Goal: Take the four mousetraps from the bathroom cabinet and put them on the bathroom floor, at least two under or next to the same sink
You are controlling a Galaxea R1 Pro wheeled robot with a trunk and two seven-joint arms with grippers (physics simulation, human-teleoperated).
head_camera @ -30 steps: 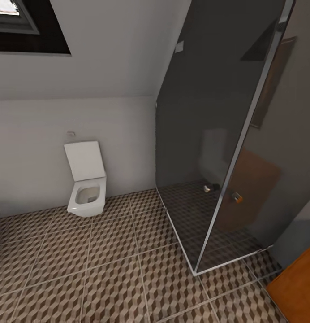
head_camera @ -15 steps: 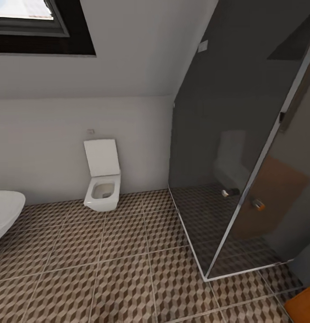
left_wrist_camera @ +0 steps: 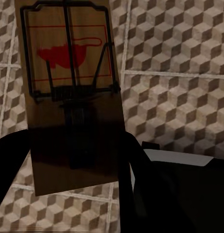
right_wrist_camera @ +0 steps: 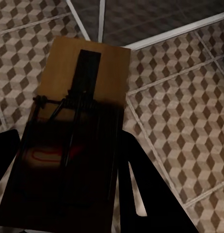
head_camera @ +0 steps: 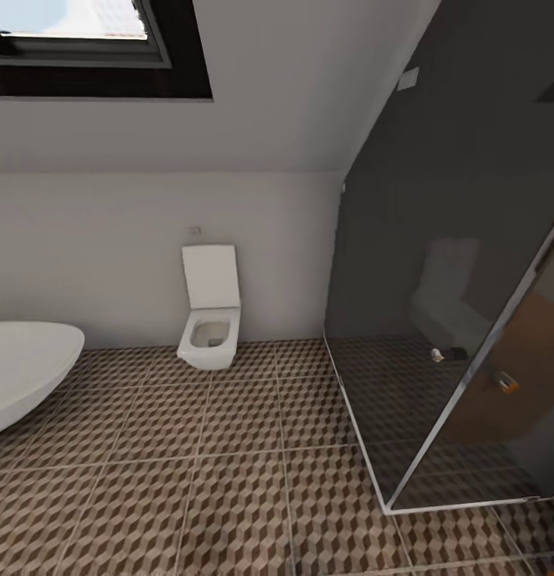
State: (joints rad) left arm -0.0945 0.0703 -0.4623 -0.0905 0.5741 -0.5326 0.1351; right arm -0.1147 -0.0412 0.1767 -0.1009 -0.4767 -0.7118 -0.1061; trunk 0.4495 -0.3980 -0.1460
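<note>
1. Your left jaws grip one mousetrap (left_wrist_camera: pixel 71 92); your right jaws grip another trap (right_wrist_camera: pixel 73 141), both above the floor (head_camera: pixel 229 480).
2. You are carrying them; next, find the sink. Ahead: toilet (head_camera: pixel 209 320), shower glass (head_camera: pixel 437 280).

One tan mousetrap (left_wrist_camera: pixel 73 97) with wire frame and red spot sits clamped between the left jaws, another mousetrap (right_wrist_camera: pixel 78 131) between the right jaws, both above the cube-patterned bathroom floor (head_camera: pixel 229 480).
</note>
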